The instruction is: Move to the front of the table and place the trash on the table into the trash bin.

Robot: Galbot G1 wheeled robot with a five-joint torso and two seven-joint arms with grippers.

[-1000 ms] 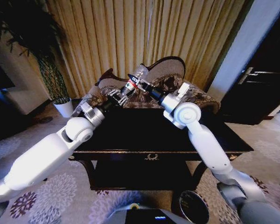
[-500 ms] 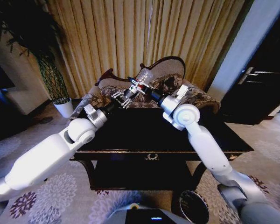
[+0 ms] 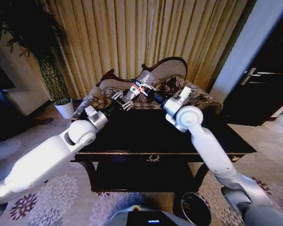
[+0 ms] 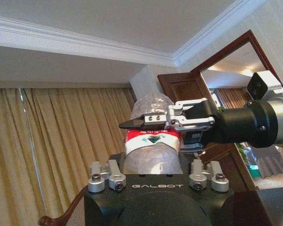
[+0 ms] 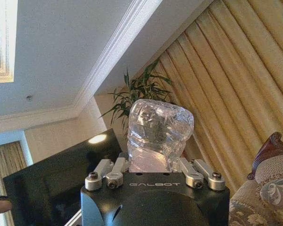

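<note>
Bottle handed over: now held by the right hand alone

The clear plastic bottle [image 3: 142,81] with its red label is up in the air above the table [image 3: 146,136], clamped at its label between the fingers of the right hand [image 3: 140,86]. The left hand [image 3: 123,100], half a second ago up against the bottle, has stayed at its lower end, fingers spread and holding nothing. The trash bin [image 3: 196,208] sits low near the robot's base, well below both hands.
</note>
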